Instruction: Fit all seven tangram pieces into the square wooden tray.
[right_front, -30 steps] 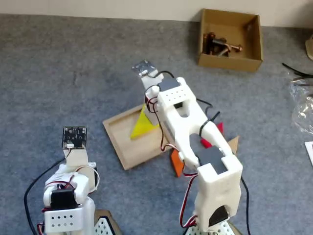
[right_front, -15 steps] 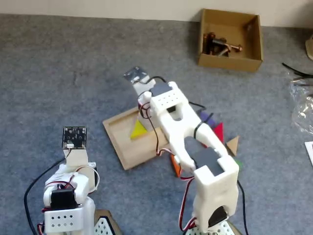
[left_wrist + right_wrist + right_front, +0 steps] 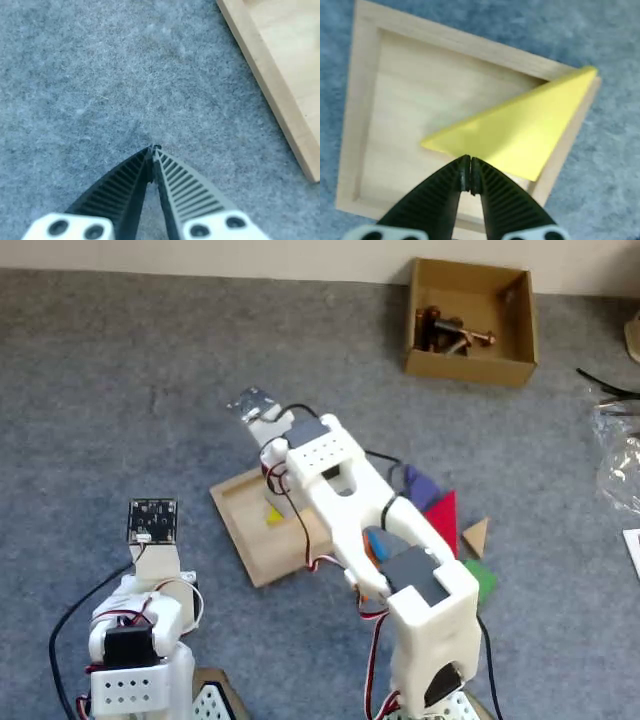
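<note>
The square wooden tray (image 3: 243, 532) lies on the grey carpet at mid-table. My right arm (image 3: 330, 470) stretches over it. My right gripper (image 3: 469, 165) is shut, its tips against a short edge of the yellow triangle (image 3: 520, 130). That triangle lies inside the tray (image 3: 367, 125) with one corner up on the rim; from above just a sliver of the yellow triangle (image 3: 272, 515) shows beside the arm. Loose pieces lie right of the tray: purple (image 3: 420, 485), red (image 3: 441, 515), a small wooden triangle (image 3: 475, 535), green (image 3: 480, 578), blue (image 3: 381, 541). My left gripper (image 3: 152, 148) is shut over bare carpet near the tray's rim (image 3: 270, 85).
A cardboard box (image 3: 470, 320) with small items stands at the back right. A clear plastic bag (image 3: 620, 465) and black cables lie at the right edge. The left arm's base (image 3: 140, 640) sits at the front left, with open carpet beyond it.
My right arm has swung left across the tray, and the yellow triangle has stayed where it was, now mostly under the arm. The pieces right of the tray have come into sight. The left arm is still.
</note>
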### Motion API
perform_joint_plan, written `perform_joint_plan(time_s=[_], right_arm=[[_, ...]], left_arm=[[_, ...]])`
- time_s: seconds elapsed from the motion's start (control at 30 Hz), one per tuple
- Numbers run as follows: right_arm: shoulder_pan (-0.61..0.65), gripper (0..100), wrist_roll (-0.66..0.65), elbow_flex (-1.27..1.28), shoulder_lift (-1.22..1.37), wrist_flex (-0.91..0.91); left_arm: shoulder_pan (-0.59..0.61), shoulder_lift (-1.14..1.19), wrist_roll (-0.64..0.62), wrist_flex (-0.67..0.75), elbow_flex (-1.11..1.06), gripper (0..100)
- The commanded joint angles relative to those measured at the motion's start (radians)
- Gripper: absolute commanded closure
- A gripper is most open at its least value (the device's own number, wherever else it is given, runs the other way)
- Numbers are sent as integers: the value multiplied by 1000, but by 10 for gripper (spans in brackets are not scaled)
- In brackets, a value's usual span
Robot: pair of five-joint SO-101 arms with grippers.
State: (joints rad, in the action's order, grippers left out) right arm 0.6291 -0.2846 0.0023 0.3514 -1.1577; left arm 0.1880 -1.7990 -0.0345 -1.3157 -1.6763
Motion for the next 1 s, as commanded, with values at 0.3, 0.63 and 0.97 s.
perform_joint_plan(time_s=[0.3,0.63,0.97], right_arm=[[65,993,-5,-8,-18,38],[97,993,-5,-30,102,56],[122,993,-5,-116,108,64]], left_arm=[[8,7,-3,-8,-21,995],[8,7,-3,-8,-21,995],[8,7,-3,-8,-21,995]])
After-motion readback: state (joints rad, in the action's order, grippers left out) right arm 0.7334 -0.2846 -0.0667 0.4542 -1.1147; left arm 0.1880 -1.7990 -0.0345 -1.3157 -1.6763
